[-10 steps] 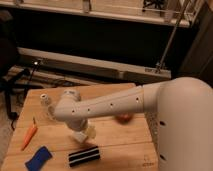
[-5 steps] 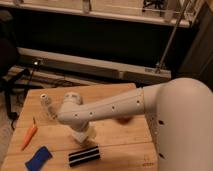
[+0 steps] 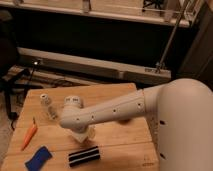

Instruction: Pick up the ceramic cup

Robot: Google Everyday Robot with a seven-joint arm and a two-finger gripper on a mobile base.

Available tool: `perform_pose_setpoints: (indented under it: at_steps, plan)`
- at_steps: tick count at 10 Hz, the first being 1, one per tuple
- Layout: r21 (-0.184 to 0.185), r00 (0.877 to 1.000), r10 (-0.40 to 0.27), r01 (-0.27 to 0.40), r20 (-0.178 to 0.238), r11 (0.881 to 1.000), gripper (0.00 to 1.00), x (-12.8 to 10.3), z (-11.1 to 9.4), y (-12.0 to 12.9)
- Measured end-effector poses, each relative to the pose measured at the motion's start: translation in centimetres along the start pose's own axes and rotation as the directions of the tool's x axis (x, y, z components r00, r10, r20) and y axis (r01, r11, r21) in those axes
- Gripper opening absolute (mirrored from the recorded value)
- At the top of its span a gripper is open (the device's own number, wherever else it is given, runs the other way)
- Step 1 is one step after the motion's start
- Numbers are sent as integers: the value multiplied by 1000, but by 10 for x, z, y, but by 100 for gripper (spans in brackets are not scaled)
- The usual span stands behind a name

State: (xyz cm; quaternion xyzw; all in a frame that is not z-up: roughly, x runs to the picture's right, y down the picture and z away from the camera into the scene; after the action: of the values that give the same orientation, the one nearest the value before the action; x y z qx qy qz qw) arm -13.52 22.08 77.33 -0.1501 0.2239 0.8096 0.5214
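My white arm reaches from the right across the wooden table (image 3: pixel 115 137). Its end bends down, and the gripper (image 3: pixel 83 134) hangs low over the table's left middle, just above the black striped object. The white ceramic cup does not show on its own. The arm's end and the gripper cover the spot beneath them, and I cannot tell whether the cup is there.
A small clear bottle with a white cap (image 3: pixel 46 103) stands left of the arm's end. An orange carrot-like piece (image 3: pixel 29 136) and a blue object (image 3: pixel 38 157) lie at the front left. A black striped object (image 3: pixel 83 156) lies near the front edge. A dark rounded bit (image 3: pixel 122 120) peeks out under the arm.
The arm's end has shifted slightly to the right and downward over the table. The objects on the table have not moved.
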Motion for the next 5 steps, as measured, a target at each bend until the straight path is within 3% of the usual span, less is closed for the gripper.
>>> perform_pose_setpoints:
  at_steps: [5]
  plan:
    - [24,1000,22,-22,18,999,80,-10,7,-4]
